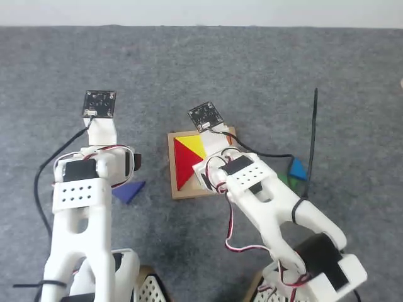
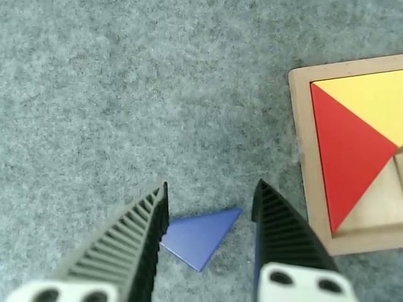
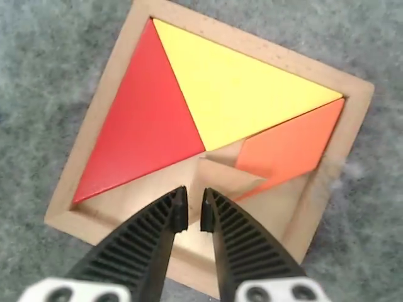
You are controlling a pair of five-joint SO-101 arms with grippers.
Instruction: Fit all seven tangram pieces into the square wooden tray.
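Over to the left hand point(image 2: 212, 189) first: part open, gripping nothing. Hangs just above a blue triangle point(image 2: 198, 239), seen between the two fingers, lying flat on the grey tabletop point(image 2: 126, 94). Near the tray point(image 2: 301, 145), that piece, but apart from the rim.

Now the right hand point(image 3: 193, 195) — pinched almost shut, only a slit between the tips, a pale wooden piece caught in it. Hovers over the bare part of the tray floor, just off the red triangle's edge.

Inside the tray: red triangle point(image 3: 141, 126) and yellow triangle point(image 3: 239, 94), both large, lying edge to edge and meeting at the middle. Against the yellow's other edge, an orange piece point(image 3: 289, 148) — tucked along the rim. The pale shape at the centre is the piece in the right hand.

From the high view, on the far side of the right arm point(image 1: 277, 207) from the tray: a second blue piece point(image 1: 297, 168) and a green one point(image 1: 286, 181), out on the tabletop, close together, partly hidden by the arm.
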